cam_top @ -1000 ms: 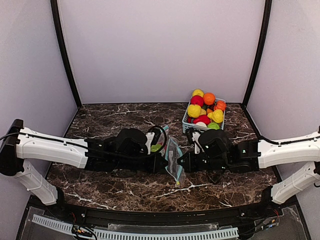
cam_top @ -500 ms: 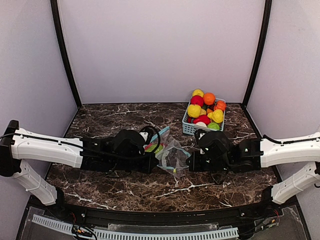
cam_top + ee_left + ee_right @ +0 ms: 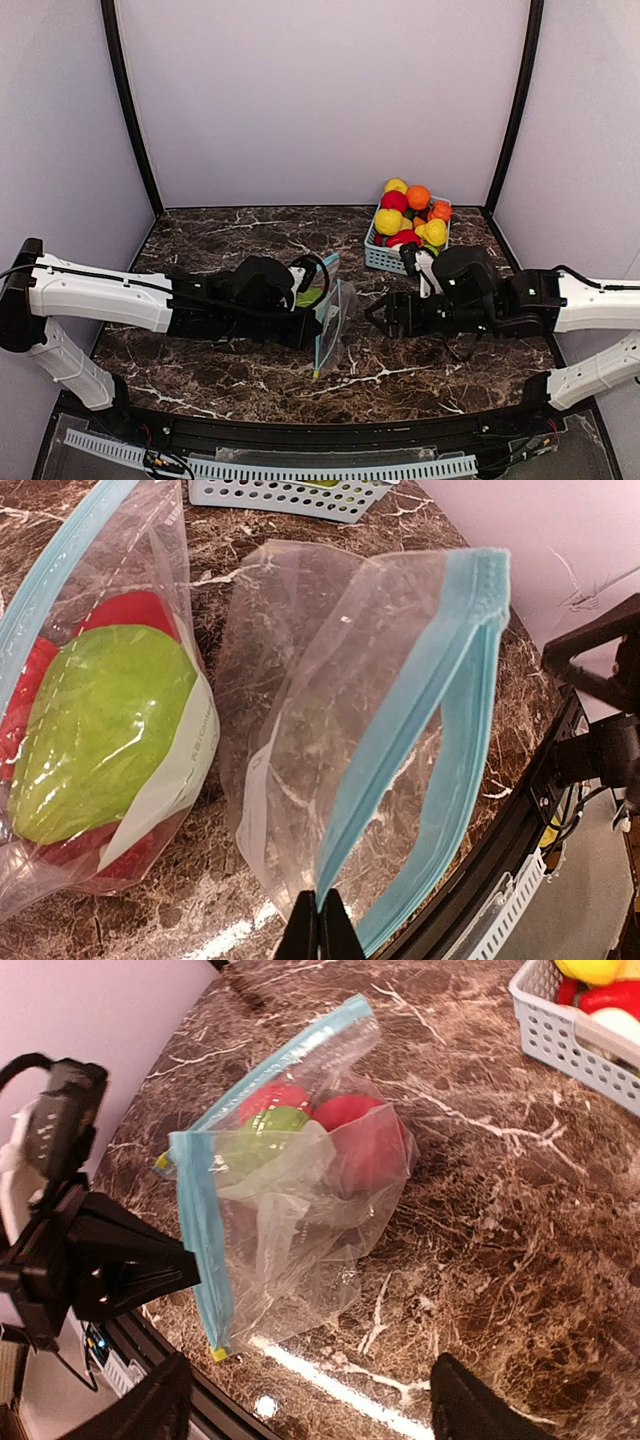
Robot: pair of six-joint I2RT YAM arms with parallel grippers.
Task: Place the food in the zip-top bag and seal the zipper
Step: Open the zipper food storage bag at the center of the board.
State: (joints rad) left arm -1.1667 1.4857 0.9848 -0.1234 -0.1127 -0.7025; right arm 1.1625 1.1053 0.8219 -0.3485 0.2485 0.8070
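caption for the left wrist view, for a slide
Left gripper pinching the blue zipper edge of an empty zip-top bag, beside a second bag holding green and red toy fruit.

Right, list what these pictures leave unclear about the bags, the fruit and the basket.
- Filled bag: how many fruits it holds; the left wrist view's edge crops it, and the empty bag overlaps it in the right wrist view.
- Its zipper: sealed or not, too fine to tell in any view.
- Basket: lower fruits buried under the pile in the top view; wrist views crop it.
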